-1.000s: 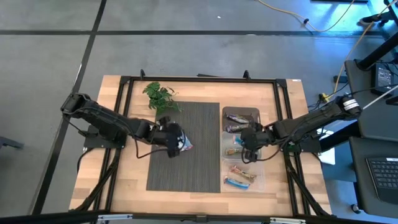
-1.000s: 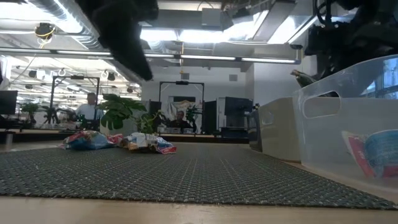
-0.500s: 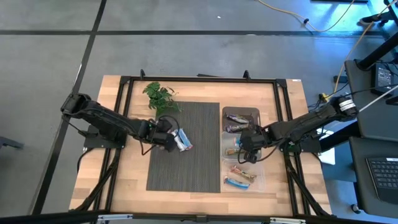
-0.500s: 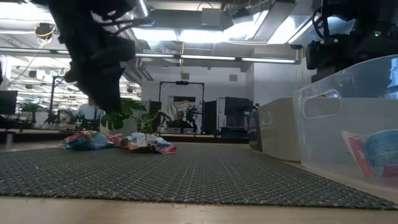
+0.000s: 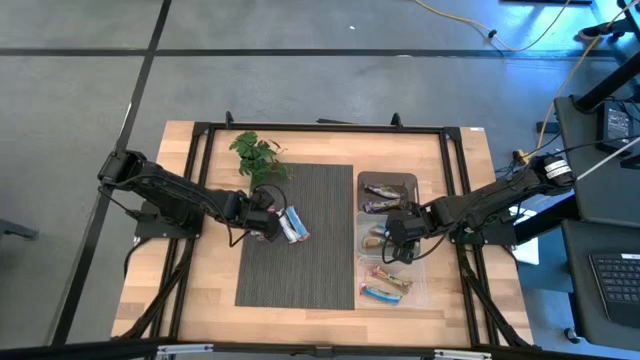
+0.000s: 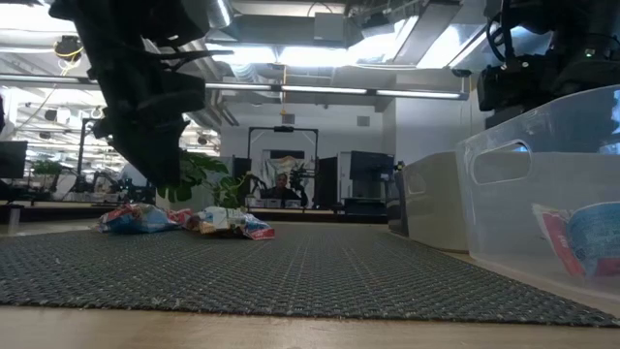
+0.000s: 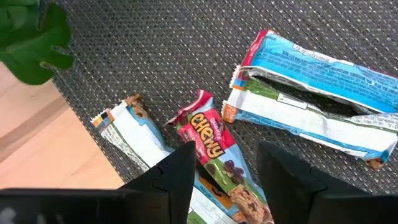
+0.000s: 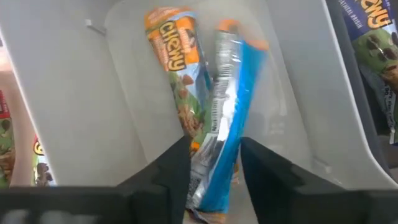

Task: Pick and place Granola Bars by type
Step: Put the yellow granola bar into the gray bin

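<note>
1. Left gripper (image 7: 224, 174): it hangs low over the left edge of the mat (image 5: 320, 270), fingers (image 7: 177, 171) parted and empty. A red bar (image 7: 214, 149) lies directly between and just ahead of the fingertips, so the spread looks set to straddle it. Judgement: this is the approach to a pick, not yet a grasp.

2. Bars at the left gripper: the red bar's long axis runs almost straight away from the wrist, in line with the gap, which suits a pinch across its narrow width. A white-backed bar (image 7: 134, 134) lies just beside it on one side, roughly parallel and partly under it (contact cannot be confirmed). A blue bar (image 7: 311, 81) lies farther out, crosswise to the gripper's line and apart from the red one.

3. Plant (image 5: 258, 155): it sits beyond the left gripper, at the mat's far corner, clear of the bars.

4. Right gripper (image 8: 214, 168): it is down inside the middle bin (image 8: 81, 93), with a blue-and-silver bar (image 8: 227, 118) between its fingers. Whether they still pinch it cannot be determined.

5. Bars at the right gripper: the blue-and-silver bar points lengthwise away from the wrist. An orange bar (image 8: 177, 68) lies beside it on the bin floor, angled slightly off that line, ends converging near the fingertips. Neighbouring bins hold other types (purple-brown on one side).
</note>
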### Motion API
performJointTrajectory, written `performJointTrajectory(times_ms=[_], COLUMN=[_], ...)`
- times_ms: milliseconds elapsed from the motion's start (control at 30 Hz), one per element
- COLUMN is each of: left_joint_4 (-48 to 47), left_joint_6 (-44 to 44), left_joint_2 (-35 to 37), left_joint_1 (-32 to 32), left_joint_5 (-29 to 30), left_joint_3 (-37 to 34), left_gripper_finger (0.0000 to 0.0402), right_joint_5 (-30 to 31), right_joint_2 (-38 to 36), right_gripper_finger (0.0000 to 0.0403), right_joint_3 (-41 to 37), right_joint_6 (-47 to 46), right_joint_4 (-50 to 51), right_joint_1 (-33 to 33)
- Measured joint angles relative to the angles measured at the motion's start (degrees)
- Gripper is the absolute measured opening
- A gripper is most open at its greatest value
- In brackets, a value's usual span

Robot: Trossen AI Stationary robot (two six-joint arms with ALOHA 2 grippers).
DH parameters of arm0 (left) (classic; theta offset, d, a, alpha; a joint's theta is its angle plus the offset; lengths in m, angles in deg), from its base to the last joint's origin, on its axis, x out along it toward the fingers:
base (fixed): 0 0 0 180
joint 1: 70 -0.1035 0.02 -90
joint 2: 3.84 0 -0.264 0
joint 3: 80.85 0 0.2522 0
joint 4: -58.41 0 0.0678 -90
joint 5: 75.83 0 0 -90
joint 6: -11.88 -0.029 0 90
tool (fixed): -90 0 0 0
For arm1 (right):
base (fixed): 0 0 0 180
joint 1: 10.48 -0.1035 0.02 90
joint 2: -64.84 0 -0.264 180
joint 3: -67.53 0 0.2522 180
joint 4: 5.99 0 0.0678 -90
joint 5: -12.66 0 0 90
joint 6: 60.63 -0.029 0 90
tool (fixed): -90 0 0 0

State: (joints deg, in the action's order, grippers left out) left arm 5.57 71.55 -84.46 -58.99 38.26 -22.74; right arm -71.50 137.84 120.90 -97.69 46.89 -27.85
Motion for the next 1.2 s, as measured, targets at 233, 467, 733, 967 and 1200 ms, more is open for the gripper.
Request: performJointTrajectory(times_ms=[233,467,733,967,1200], left_joint_4=[-7.5,-5.9,0.5,3.4,3.8], left_joint_6=[8.5,12.5,14.7,13.2,12.0], left_joint_2=[0.0,-0.1,-0.5,-0.5,-0.4], left_joint_1=[0.0,-1.5,-5.0,-7.2,-7.8], left_joint_5=[0.6,0.2,-0.8,-4.9,-5.5], left_joint_3=[0.0,-2.3,-7.6,-9.9,-10.3], left_gripper_finger=[0.0159,0.0159,0.0159,0.0159,0.0136], right_joint_5=[0.0,0.0,0.1,0.1,0.1], right_joint_2=[0.0,0.0,0.0,0.0,0.0], right_gripper_finger=[0.0194,0.0199,0.0199,0.0199,0.0199], right_joint_3=[0.0,0.0,0.0,0.0,0.0], right_joint_6=[0.0,0.0,0.0,0.0,0.2], right_joint_4=[0.0,-0.2,-0.7,-0.7,-0.7], right_joint_1=[0.0,0.0,0.0,0.0,0.0])
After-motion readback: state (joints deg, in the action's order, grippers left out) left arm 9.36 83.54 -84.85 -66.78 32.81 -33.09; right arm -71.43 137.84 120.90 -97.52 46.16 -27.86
